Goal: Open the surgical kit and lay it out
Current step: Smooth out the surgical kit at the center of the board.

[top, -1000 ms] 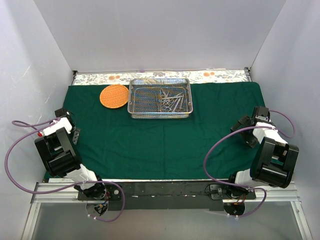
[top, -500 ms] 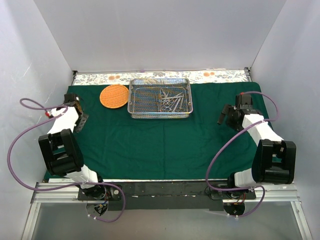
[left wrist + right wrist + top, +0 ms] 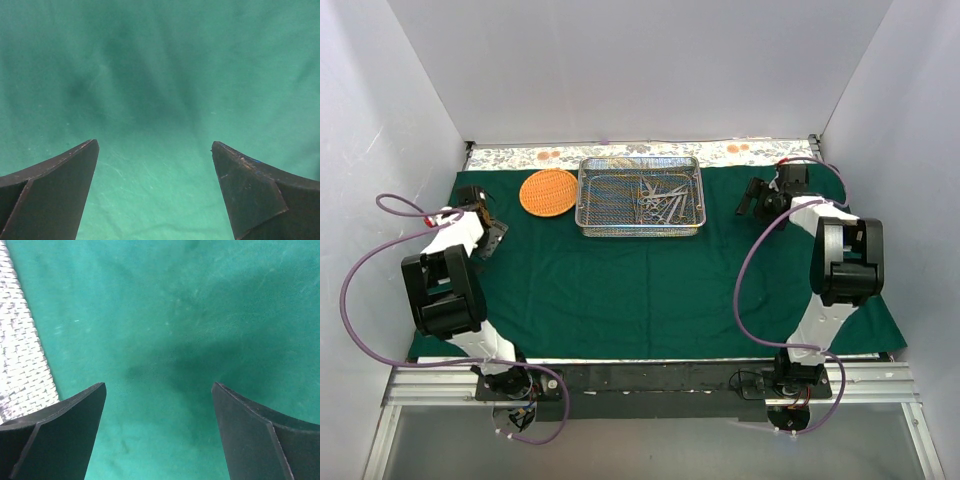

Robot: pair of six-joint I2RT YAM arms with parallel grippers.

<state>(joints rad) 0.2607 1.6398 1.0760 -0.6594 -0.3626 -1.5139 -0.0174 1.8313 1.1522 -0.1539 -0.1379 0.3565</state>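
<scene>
Your left claw (image 3: 155,145) and right claw (image 3: 159,385) both hang spread over the green cloth (image 3: 640,285), with the orange basket (image 3: 548,192) and mesh tray (image 3: 610,200) between them.

Between my left gripper's (image 3: 155,145) matte black fingers (image 3: 50,195) I see only the cloth wrap (image 3: 160,75), plain teal-green with darker blotches. The right gripper (image 3: 159,385) shows the same black fingers (image 3: 55,440) over the same green. Outside its left-hand finger runs a woven strip (image 3: 20,355), silvery white in a basket-weave pattern. From above, the cloth reads dark green. Between the two pairs of fingers sits the silver mesh tray (image 3: 610,205) of grey steel instruments (image 3: 663,203), with the orange ringed basket (image 3: 548,192) on the left fingers' side.
</scene>
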